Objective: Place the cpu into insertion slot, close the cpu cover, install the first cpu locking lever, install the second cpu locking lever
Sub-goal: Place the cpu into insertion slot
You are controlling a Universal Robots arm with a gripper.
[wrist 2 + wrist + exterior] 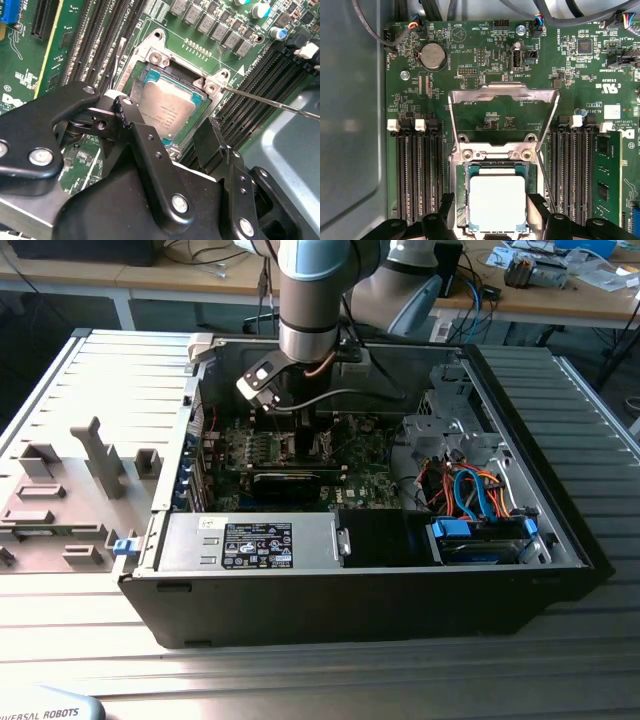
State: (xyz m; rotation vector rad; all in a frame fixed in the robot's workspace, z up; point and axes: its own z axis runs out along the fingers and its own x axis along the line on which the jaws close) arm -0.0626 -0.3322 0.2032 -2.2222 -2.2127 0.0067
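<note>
Inside the open computer case (pixel 575 540) on the ribbed table, the arm (pixel 310 300) reaches straight down over the green motherboard (pixel 485 55), with the gripper (pixel 491 215) low above the processor socket. The cpu (pixel 497 202) already lies flat in the socket, its dull silvery top facing up and its edges square within the frame. The black fingers (pixel 125 107) stand apart, one on each side of the chip with a gap wider than the chip itself, and they hold nothing; whether a tip touches the socket frame cannot be told. The cpu cover (pixel 502 92) is swung up and back from the socket, hinged at the side away from the gripper, so the board shows through its square window. A thin metal lever (pixel 270 102) sticks out sideways from a corner of the socket, raised clear of the board. Rows of black memory slots (pixel 417 170) run along both sides of the socket, and a round coin battery (pixel 433 55) sits beyond the raised cover
</note>
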